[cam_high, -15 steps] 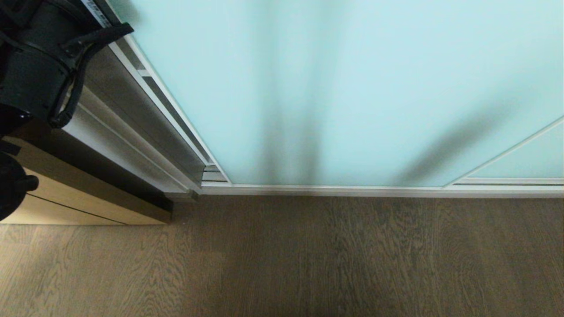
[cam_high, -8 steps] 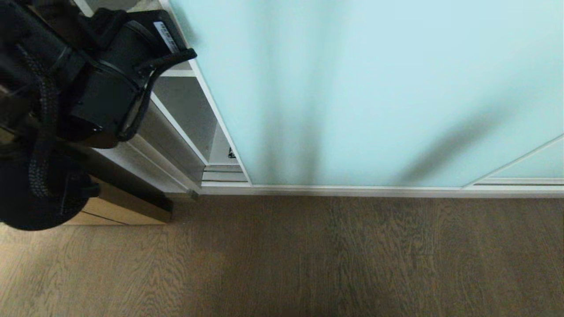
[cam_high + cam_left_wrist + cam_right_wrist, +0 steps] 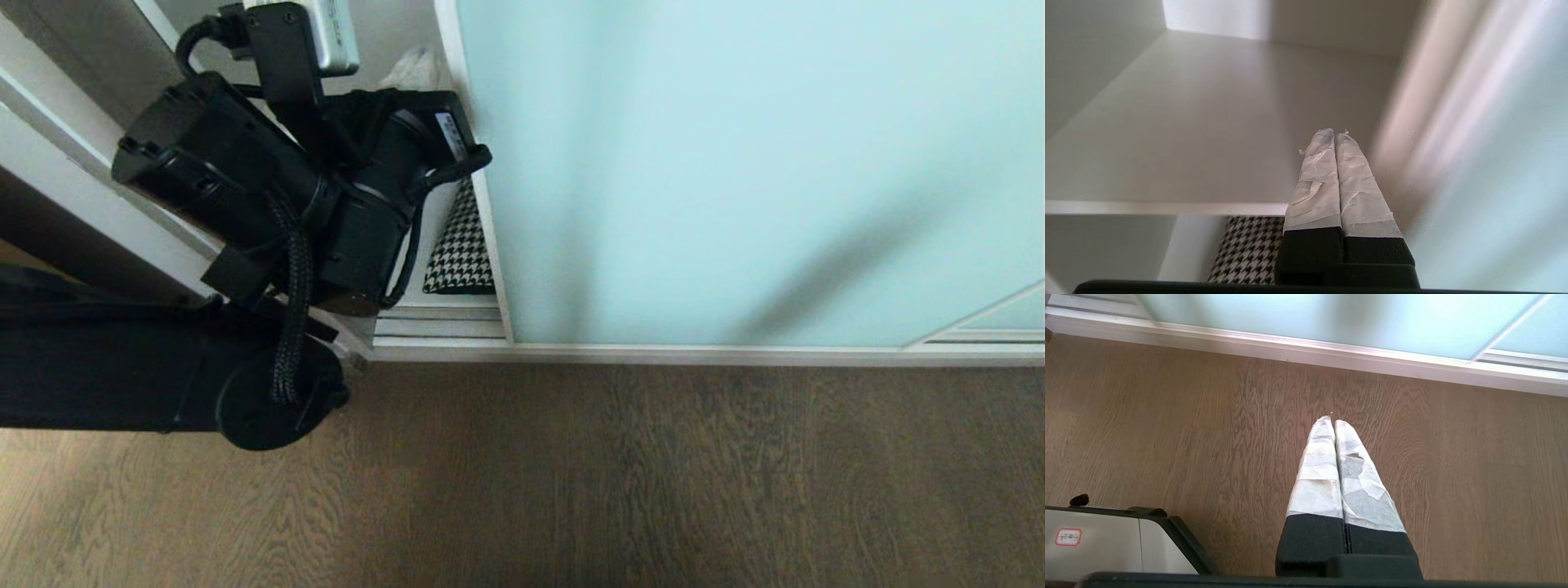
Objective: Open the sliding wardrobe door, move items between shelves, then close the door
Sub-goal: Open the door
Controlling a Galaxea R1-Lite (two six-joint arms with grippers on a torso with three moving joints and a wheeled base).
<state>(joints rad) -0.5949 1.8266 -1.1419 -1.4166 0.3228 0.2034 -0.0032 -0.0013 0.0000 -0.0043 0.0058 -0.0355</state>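
The sliding wardrobe door (image 3: 735, 163), frosted pale aqua glass, stands partly slid to the right, with a gap at its left edge. My left arm (image 3: 326, 204) reaches into that gap. My left gripper (image 3: 1334, 132) is shut and empty, and its taped fingers point over a white shelf (image 3: 1167, 122), close beside the door (image 3: 1494, 183). Whether they touch the door I cannot tell. Below that shelf lies a houndstooth cushion (image 3: 461, 253), also seen in the left wrist view (image 3: 1245, 249). My right gripper (image 3: 1333, 419) hangs shut and empty over the floor, in front of the door (image 3: 1331, 318).
A wood floor (image 3: 653, 474) runs in front of the wardrobe. The door's silver bottom track (image 3: 441, 327) lies along the threshold. The wardrobe's white side frame (image 3: 82, 163) bounds the gap on the left. A piece of my base (image 3: 1106, 539) shows beside the right gripper.
The door has slid to the right and the gap has widened. My left arm has moved right along with the door's edge. The cushion has come into view.
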